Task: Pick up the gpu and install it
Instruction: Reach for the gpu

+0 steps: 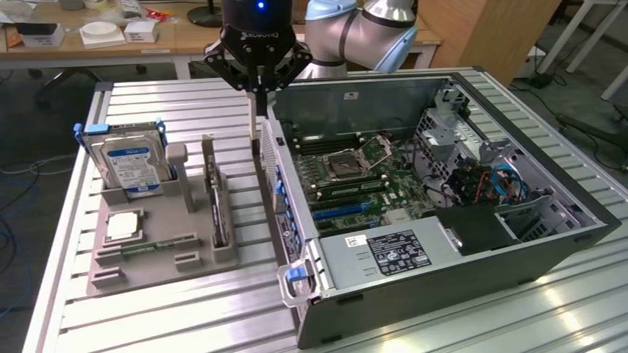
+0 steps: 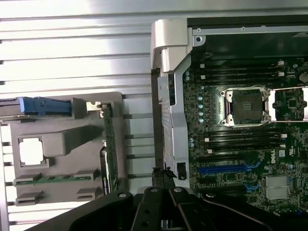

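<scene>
The gpu is standing on edge in a slot of the grey holder tray, in the lower left of the exterior view, with its thin edge facing up and nothing gripping it. The hand is hanging with its fingers pressed together and, as far as I can make out, nothing between them. It is hovering over the strip of tabletop between the tray and the open computer case, just beside the case's near wall, toward the upper middle of the exterior view. By my reading the task is sitting at its very start, with the pickup not yet made. A grasp is going to call for parted fingers lined up across the card's narrow top edge, which is lying toward the exterior view's left of the hand, and then for a straight lift out of the slot. Sharing the tray are a hard drive standing upright, a square processor chip lying flat and a small memory stick lying near it. Inside the case the motherboard is lying exposed, showing a blue expansion slot below the open processor socket. Standing in the way, I judge, are the case wall between tray and board, the power supply crowding the slot area, and the cables bunching at the exterior view's right.
</scene>
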Controlling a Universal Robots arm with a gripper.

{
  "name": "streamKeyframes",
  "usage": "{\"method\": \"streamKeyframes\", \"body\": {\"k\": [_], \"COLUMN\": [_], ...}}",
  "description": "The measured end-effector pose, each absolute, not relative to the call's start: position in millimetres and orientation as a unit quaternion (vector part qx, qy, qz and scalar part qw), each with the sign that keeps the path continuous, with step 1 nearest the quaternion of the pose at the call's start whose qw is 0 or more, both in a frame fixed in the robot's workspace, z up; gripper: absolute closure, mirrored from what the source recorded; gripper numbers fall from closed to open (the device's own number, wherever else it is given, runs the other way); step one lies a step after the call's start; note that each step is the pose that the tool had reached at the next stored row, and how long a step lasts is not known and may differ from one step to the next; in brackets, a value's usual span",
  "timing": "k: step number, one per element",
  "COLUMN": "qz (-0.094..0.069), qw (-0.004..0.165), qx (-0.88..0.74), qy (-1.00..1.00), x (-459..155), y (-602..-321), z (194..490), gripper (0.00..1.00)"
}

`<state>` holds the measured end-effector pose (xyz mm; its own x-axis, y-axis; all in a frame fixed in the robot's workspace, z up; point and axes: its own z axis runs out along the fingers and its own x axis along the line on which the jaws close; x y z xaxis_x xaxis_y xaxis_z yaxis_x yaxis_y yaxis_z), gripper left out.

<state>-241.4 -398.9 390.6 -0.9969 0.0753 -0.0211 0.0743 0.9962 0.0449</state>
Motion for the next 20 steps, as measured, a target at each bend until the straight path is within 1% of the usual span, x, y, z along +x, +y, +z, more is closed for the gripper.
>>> {"method": "streamKeyframes", "body": {"k": [20], "qz": [0.022], "qw": [0.011], "qx": [0.037], "qy": [0.999], "x": [-270], "y": [-399], "z": [389], "gripper": [0.9]}}
